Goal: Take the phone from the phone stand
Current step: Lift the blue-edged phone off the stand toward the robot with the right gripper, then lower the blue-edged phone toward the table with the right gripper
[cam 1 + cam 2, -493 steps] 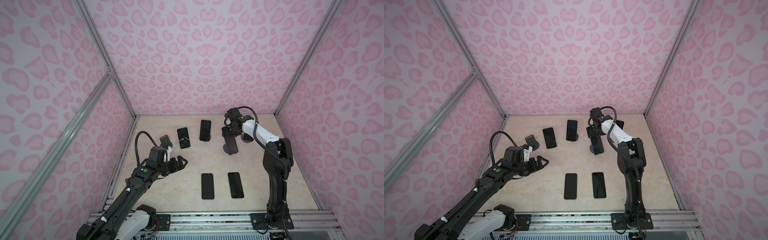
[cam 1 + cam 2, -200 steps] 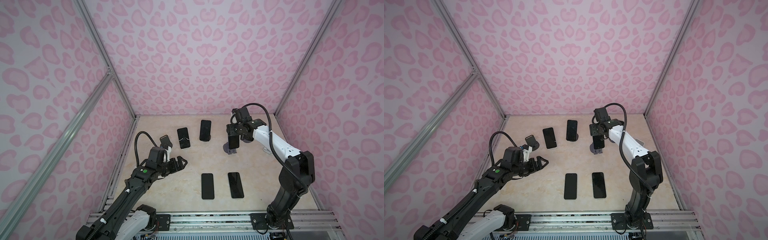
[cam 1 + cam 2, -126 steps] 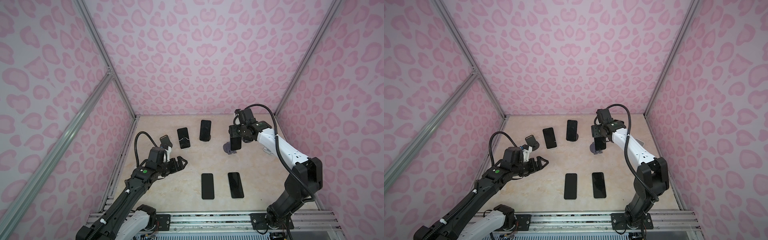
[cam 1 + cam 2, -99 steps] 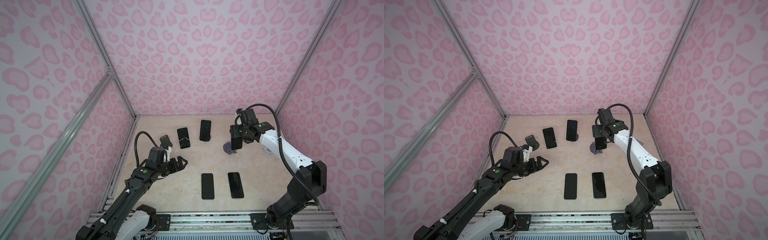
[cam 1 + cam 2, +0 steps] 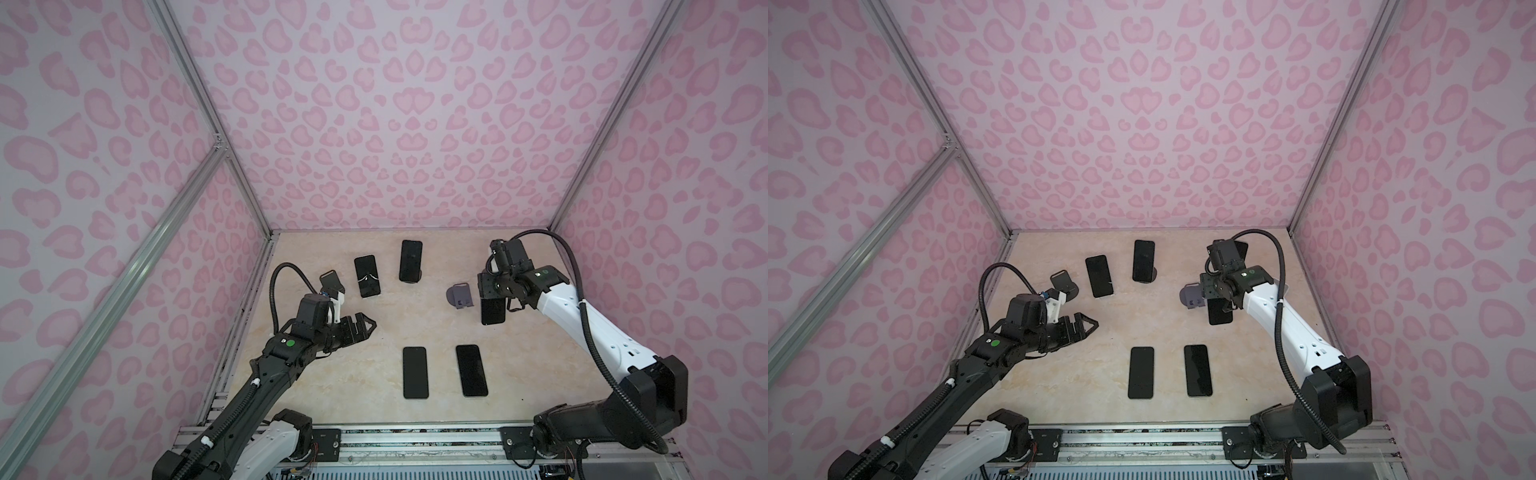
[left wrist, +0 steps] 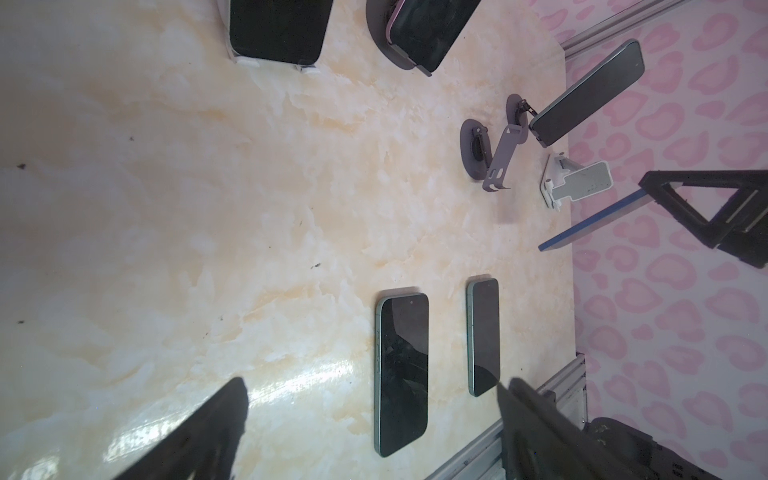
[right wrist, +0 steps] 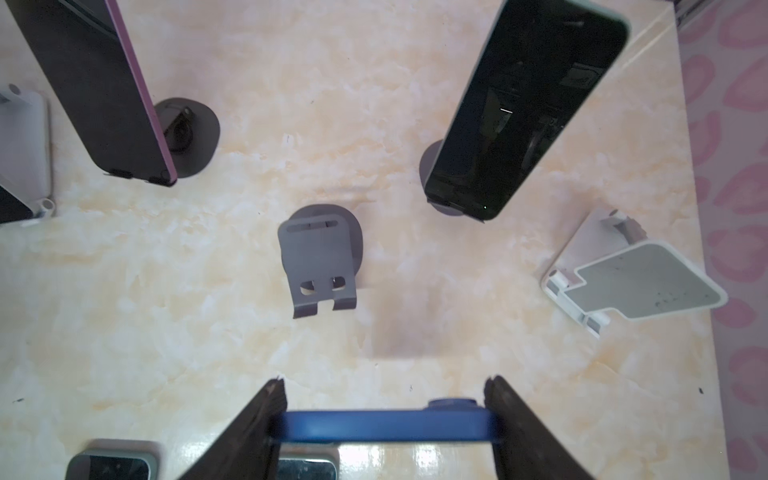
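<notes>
My right gripper (image 5: 493, 293) (image 5: 1219, 296) (image 7: 385, 380) is shut on the blue-edged phone (image 5: 493, 311) (image 5: 1220, 312) (image 7: 382, 426), gripping it across its width. The phone hangs upright in the air, just right of the grey phone stand (image 5: 459, 296) (image 5: 1192, 297) (image 7: 318, 266), which holds nothing. A blurred shadow lies on the table beside the stand. In the left wrist view the phone (image 6: 594, 218) shows edge-on. My left gripper (image 5: 361, 328) (image 5: 1086, 326) (image 6: 372, 382) hovers open at the left, with nothing between its fingers.
Two phones (image 5: 414, 372) (image 5: 471, 370) lie flat near the front. At the back, phones rest on stands (image 5: 410, 260) (image 5: 367, 275), and another (image 7: 528, 104) stands at the back right. An empty dark stand (image 5: 330, 282) and an empty white stand (image 7: 636, 282) sit near the walls.
My right gripper has carried the phone up off the grey stand and to the right, leaving the stand bare. The left arm has stayed still.
</notes>
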### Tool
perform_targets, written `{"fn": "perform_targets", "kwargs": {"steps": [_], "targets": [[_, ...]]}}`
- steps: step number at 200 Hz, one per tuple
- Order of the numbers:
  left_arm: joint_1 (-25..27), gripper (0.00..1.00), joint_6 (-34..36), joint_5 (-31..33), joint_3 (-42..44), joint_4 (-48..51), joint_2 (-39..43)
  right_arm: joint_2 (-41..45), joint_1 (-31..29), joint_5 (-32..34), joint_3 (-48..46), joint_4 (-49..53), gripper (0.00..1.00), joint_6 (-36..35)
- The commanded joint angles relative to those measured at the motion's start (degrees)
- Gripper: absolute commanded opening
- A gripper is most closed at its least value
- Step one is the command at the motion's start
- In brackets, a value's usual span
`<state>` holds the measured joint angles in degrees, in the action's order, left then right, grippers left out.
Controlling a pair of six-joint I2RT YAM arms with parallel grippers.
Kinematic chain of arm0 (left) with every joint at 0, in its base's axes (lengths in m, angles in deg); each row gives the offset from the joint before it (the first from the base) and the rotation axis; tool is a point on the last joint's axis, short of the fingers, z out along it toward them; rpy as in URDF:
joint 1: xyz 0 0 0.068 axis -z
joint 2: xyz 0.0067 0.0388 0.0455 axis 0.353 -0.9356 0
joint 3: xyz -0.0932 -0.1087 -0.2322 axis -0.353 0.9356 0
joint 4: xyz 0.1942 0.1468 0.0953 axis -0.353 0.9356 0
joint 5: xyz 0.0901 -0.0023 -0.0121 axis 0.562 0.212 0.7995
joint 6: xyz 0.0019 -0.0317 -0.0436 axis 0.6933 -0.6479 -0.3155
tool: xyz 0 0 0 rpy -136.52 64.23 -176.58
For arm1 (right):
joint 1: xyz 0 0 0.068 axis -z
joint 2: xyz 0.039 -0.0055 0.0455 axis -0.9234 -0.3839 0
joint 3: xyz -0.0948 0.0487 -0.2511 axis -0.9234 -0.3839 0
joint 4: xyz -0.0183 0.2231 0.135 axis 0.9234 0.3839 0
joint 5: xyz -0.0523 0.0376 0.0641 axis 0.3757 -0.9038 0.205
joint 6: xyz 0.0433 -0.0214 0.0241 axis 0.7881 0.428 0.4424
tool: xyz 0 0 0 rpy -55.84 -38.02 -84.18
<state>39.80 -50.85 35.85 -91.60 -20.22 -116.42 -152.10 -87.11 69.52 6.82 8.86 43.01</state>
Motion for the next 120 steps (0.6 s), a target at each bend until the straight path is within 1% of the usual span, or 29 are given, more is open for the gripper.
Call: {"fn": "perform_targets", "kwargs": {"steps": [1, 66, 120], "targets": [[-0.06, 0.98, 1.20, -1.01, 0.15, -2.18, -0.39, 1.75, 0.51, 0.03, -3.76, 0.30, 0.57, 1.79], [-0.06, 0.98, 1.57, -0.98, 1.27, -3.08, 0.27, 5.20, 1.29, -2.15, -11.75, 2.76, 0.57, 5.15], [-0.11, 0.98, 1.42, -1.70, 1.73, -3.83, 0.60, 5.25, 1.67, -3.78, -14.16, 3.39, 0.57, 5.59]]}}
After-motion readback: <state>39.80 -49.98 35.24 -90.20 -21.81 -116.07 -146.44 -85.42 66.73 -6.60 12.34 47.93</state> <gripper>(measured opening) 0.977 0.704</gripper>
